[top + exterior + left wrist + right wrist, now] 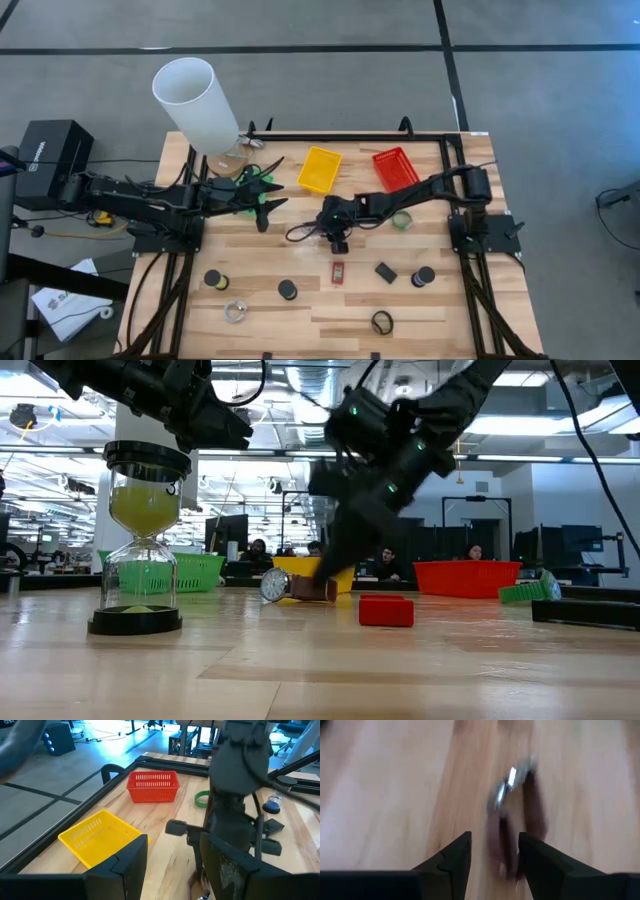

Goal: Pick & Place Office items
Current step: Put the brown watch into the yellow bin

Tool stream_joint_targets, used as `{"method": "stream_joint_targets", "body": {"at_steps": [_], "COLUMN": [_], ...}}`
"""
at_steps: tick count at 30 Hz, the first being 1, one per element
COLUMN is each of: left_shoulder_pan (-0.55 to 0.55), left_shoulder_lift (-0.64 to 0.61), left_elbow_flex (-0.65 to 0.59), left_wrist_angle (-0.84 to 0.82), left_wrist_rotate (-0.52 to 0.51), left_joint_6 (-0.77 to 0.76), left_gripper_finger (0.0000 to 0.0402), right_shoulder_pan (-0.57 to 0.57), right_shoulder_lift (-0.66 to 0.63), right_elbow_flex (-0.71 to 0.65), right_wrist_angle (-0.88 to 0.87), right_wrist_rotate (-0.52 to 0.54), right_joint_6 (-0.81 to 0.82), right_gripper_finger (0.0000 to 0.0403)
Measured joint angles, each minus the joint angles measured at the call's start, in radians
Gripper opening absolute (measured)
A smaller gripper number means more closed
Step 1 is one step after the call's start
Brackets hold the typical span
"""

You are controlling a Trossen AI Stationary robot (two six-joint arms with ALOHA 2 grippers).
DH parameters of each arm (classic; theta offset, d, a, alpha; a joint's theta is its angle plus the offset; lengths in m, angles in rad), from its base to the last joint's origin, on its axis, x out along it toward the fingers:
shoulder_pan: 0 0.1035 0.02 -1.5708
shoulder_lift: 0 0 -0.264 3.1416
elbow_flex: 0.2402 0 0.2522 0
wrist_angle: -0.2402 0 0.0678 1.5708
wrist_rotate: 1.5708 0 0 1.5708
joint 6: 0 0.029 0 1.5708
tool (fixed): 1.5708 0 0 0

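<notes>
Two claws | right claw (pixel 493 851) open over watch (pixel 297 587)

The floor (pixel 330 25) is grey with dark lines across it. The wooden desk (pixel 300 310) sits in the middle. A black box (pixel 45 155) stands at 9 o'clock, and white papers (pixel 65 305) lie at 8 o'clock. Far behind, people (pixel 385 563) sit at screens under long bright ceiling lights (pixel 300 372).

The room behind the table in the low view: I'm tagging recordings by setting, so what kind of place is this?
Probably an open-plan lab or office: seated people at monitors, ceiling strip lights, and a wooden robot table.
</notes>
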Motion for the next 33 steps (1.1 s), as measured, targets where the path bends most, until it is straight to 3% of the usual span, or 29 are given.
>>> {"method": "stream_joint_targets", "body": {"at_steps": [11, 16, 24, 33], "left_shoulder_pan": [0.0, 0.0, 0.0, 0.0], "left_shoulder_lift": [0.0, 0.0, 0.0, 0.0], "left_elbow_flex": [0.0, 0.0, 0.0, 0.0], "left_wrist_angle": [0.003, 0.003, 0.003, 0.003], "left_wrist_rotate": [0.0, 0.0, 0.0, 0.0], "left_joint_6": [0.0, 0.0, 0.0, 0.0], "left_gripper_finger": [0.0177, 0.0177, 0.0177, 0.0177], "right_shoulder_pan": [0.004, 0.004, 0.017, 0.013], "right_shoulder_lift": [0.049, 0.05, 0.05, -0.04], "right_elbow_flex": [0.013, 0.012, 0.012, 0.008], "right_wrist_angle": [0.034, 0.038, 0.038, -0.056], "right_wrist_rotate": [-0.002, -0.003, 0.001, 0.063], "right_joint_6": [-0.017, 0.004, 0.057, 0.071], "right_gripper_finger": [0.0147, 0.0109, 0.0015, 0.0008]}}
